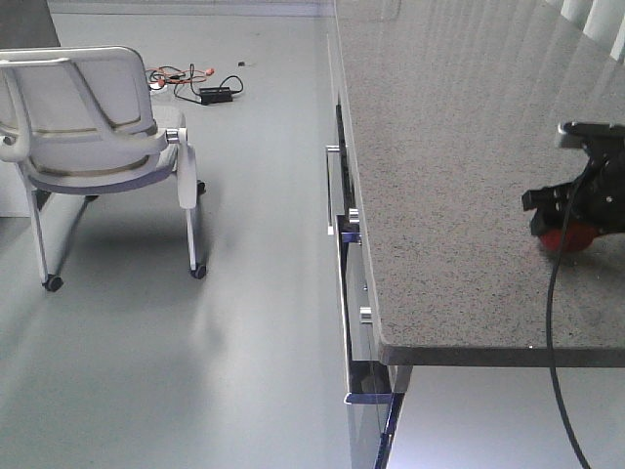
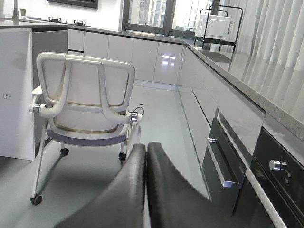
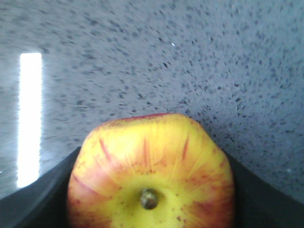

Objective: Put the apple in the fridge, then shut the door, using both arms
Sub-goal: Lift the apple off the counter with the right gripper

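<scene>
Closest to me, the round red apple with a streaky yellow patch around its stem sits between the dark fingers of the right claw. They press on both its flanks with no gap showing, so I'd call the claw clamped on the fruit. It is low over the right side of the speckled grey stone countertop; whether it touches the stone I can't tell. The left claw hangs out over the aisle, its two black fingers pressed together on nothing.

My worry is the grip. A smooth round fruit pinched at two spots could roll out on a quick swing and drop onto the stone or off its front edge. The thin black cable drooping from the right arm crosses that edge and might catch the corner. Neither the fridge nor its door shows in any view, so a long carry probably lies ahead.

For room, the pale grey floor lies open beside the silver drawer handle. The white plastic wheeled chair stands to the left of the aisle, and loose black and orange cords lie beyond it. Farthest off, a white microwave sits on a black rack.
</scene>
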### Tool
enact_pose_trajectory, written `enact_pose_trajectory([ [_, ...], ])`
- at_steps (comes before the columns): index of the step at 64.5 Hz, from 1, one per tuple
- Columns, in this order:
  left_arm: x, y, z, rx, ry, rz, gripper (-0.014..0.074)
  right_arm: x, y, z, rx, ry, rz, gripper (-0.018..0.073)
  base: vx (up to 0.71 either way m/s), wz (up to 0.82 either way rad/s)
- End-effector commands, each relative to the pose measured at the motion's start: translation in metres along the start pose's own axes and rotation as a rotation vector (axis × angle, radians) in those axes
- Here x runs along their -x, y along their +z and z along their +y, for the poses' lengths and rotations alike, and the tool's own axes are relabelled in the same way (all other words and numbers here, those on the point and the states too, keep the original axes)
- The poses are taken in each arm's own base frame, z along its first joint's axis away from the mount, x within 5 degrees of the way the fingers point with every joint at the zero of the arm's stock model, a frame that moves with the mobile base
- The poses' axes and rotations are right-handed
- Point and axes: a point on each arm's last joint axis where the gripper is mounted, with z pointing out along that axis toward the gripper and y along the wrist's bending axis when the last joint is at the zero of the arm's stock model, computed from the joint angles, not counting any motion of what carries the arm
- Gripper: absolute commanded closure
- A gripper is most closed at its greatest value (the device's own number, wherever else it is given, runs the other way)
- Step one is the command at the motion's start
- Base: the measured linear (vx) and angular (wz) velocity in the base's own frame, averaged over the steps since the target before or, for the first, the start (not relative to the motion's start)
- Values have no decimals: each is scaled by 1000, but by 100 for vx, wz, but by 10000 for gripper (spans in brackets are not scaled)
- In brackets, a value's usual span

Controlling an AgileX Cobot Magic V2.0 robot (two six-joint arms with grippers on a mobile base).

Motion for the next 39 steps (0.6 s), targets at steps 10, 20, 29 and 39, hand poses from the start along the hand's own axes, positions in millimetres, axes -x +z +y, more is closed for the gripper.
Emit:
enact_pose_trajectory([
  [10,-2,0,0,-19,-5,-57,603,20,-170,29,132,-88,-376,527,0,0],
  [20,-2,0,0,-19,-5,-57,603,-8,-258,55,264,-184,-561,550,0,0],
  [29,-2,0,0,-19,-5,-57,603,-38,-311,71,340,-249,-654,549,0,0],
  [39,-2,0,0,-19,-5,-57,603,-58,-341,77,333,-274,-726,547,0,0],
])
